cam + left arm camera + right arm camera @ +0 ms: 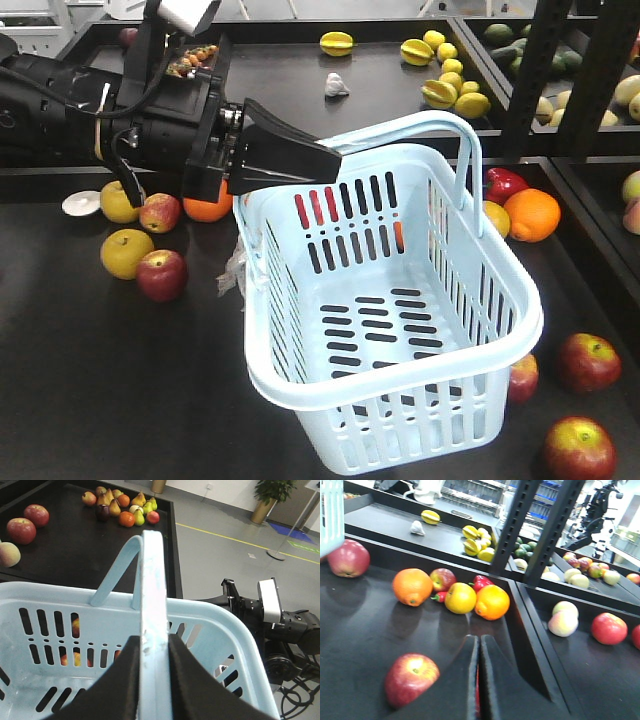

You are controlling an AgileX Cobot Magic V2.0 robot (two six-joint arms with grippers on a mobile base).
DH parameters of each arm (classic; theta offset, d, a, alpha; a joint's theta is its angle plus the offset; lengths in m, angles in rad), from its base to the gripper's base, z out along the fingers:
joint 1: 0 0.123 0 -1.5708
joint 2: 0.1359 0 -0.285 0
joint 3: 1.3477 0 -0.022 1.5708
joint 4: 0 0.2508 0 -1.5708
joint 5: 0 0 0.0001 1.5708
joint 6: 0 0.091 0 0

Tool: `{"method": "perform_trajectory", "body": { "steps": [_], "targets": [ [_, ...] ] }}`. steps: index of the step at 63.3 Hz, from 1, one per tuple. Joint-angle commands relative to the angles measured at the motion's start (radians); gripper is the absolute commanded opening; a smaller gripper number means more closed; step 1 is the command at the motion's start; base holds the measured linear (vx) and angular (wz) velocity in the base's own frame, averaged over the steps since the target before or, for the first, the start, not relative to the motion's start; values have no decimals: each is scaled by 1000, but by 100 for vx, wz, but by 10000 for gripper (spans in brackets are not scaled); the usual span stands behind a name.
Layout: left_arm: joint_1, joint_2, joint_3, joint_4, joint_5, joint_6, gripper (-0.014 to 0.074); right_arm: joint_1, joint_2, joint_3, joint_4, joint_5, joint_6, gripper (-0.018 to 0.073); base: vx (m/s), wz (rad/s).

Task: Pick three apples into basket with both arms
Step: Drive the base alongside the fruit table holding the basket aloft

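Black and matte, the table (pixel 70 400) carries scattered fruit, with more yellow fruit (pixel 447 70) farther back. Above it the basket (pixel 400 330) hangs tilted and empty. Its hoop handle (pixel 152 570) is pinched flat between the fingers of the left gripper (pixel 154 662), which is clamped tight on it. No apple is in yet, so the task looks to be at its first pick.

The right gripper (pixel 479 675) hovers low over the table with its fingers all but pressed together and nothing clearly in them (a thin red sliver shows in the slit, too narrow to identify). A red apple (pixel 411 678) lies just left of its fingertips. The likely next move is to open wide, shift over that apple and close, while the left arm (pixel 60 100) brings the basket within reach.

In the front view the right arm is out of frame. There, a half-hidden apple (pixel 522 378) sits behind the basket, and the bottom edge cuts a low apple (pixel 578 450).
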State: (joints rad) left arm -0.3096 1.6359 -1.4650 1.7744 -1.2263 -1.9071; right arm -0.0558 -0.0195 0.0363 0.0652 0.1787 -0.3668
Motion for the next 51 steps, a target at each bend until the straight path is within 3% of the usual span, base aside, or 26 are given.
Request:
{"method": "perform_trajectory", "body": {
  "steps": [1, 51],
  "targets": [
    [-1, -47, -30, 43, -118, -6, -8, -5, 0, 1, -5, -76, -7, -3, 1, -14],
    [-1, -47, -30, 41, -117, -6, -8, -5, 0, 1, -5, -74, -7, -3, 0, -2]
  ]
}}
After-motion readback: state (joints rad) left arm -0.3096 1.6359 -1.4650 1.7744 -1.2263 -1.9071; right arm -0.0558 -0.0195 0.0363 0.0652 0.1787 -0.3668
